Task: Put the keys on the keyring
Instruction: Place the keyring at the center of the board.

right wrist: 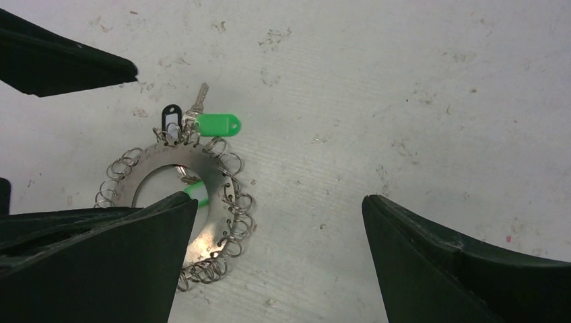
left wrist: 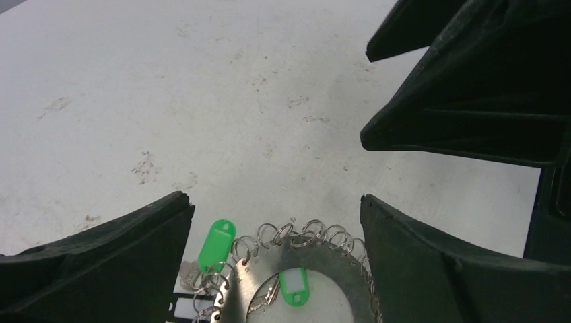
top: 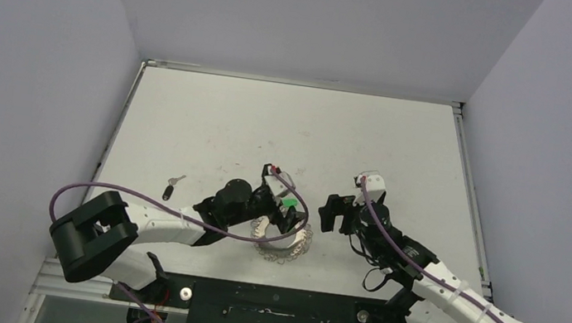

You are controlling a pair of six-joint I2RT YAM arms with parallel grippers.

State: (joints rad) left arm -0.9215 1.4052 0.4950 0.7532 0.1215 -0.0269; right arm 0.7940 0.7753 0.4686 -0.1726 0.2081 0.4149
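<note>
The keyring [left wrist: 316,259] is a flat silver hoop rimmed with small split rings, lying on the table; it also shows in the top view [top: 299,242] and the right wrist view [right wrist: 205,171]. A green-tagged key [right wrist: 217,124], a black-tagged one [right wrist: 172,118] and a silver key [right wrist: 200,96] cluster at its rim. Another green tag [left wrist: 293,286] with a silver key lies in its hollow centre. My left gripper [left wrist: 276,198] hangs open just above the ring, one finger either side, holding nothing. My right gripper [right wrist: 279,202] is open and empty, just right of the ring.
A small black-headed key with a silver one [top: 170,187] lies loose on the table behind the left arm. The right gripper's black fingers [left wrist: 471,87] fill the left wrist view's top right. Table walls stand at the back and sides.
</note>
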